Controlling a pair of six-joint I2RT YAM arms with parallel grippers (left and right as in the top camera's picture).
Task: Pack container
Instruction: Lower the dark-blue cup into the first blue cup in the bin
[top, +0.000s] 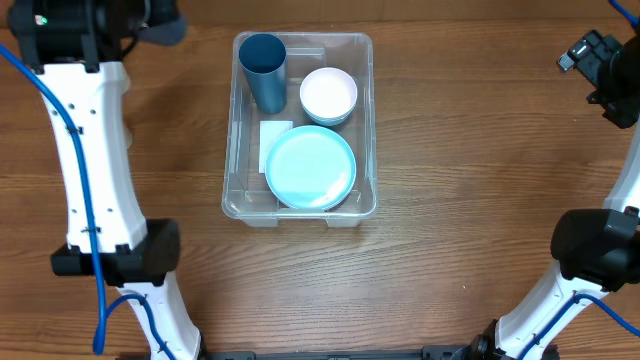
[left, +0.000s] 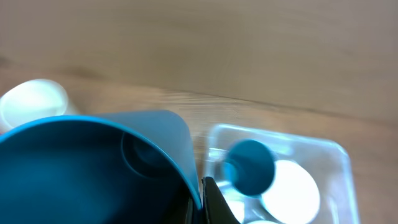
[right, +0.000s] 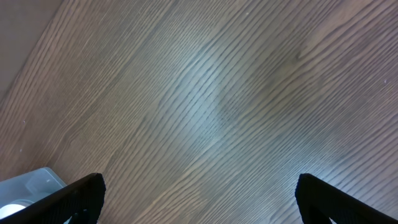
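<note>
The clear container (top: 366, 120) stands at the table's far middle. It holds a dark blue cup (top: 264, 70), a white bowl (top: 328, 94) and a light blue plate (top: 310, 167) over its white label (top: 273, 135). My left gripper (top: 150, 22) is at the far left, left of the container, shut on the rim of a second blue cup (left: 81, 168); its jaws (left: 199, 200) pinch the cup wall. The container (left: 339, 155) shows beyond it in the left wrist view. My right gripper (right: 199, 205) is open and empty over bare wood at the far right (top: 600, 65).
A white round object (left: 34, 102) sits on the table at the left edge of the left wrist view. A corner of the container (right: 28, 186) shows at the lower left of the right wrist view. The arm bases stand at the front left and front right.
</note>
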